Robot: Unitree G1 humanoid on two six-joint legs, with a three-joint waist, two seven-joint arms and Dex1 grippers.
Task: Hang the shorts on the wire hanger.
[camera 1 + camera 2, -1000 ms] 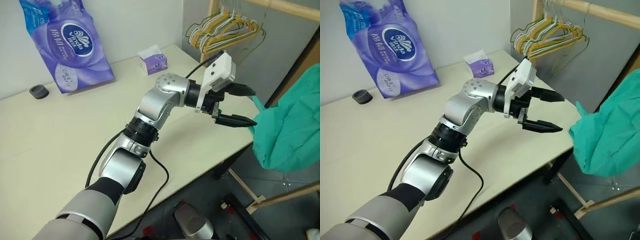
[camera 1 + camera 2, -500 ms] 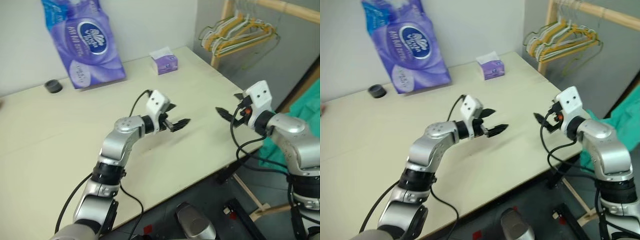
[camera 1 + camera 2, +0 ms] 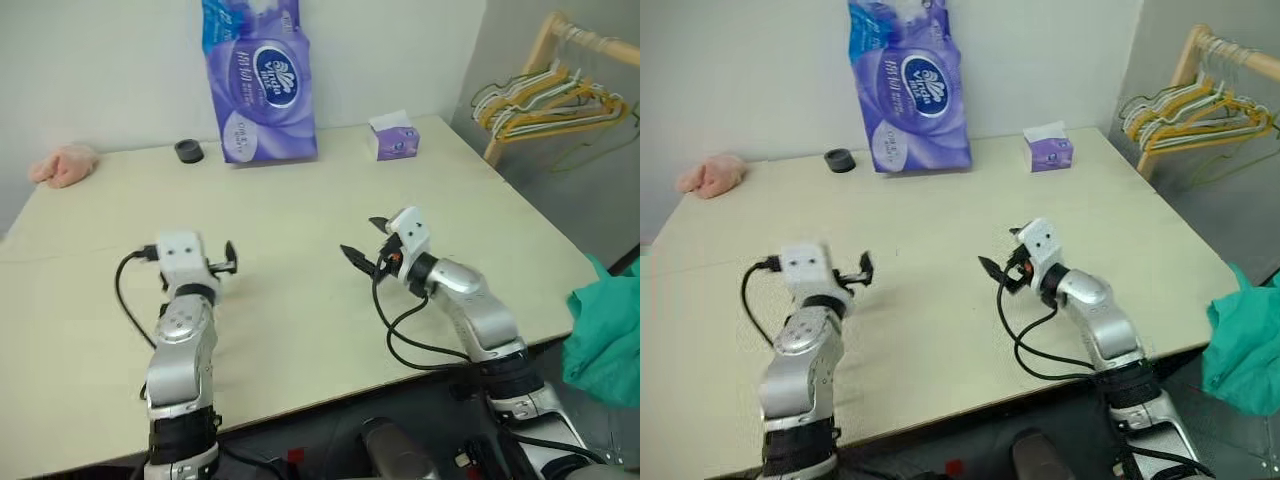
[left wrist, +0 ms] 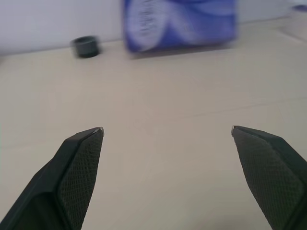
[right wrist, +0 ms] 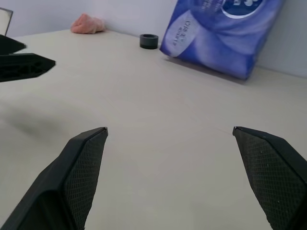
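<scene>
Frankly, we hold both end effectors, left [image 3: 229, 258] and right [image 3: 362, 245], wide open and empty over the surface [image 3: 300, 200]; the shorts [image 3: 603, 335] (hanging off its right edge) may slip floorward.

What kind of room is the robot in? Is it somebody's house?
Probably a practice room set up for laundry chores, not clearly a home. There is a plain table, a wooden rack with wire hangers, a big pack of tissue paper, and green shorts hanging nearby.

One tissue pack [image 3: 262, 85], one tissue box [image 3: 394, 136]
</scene>
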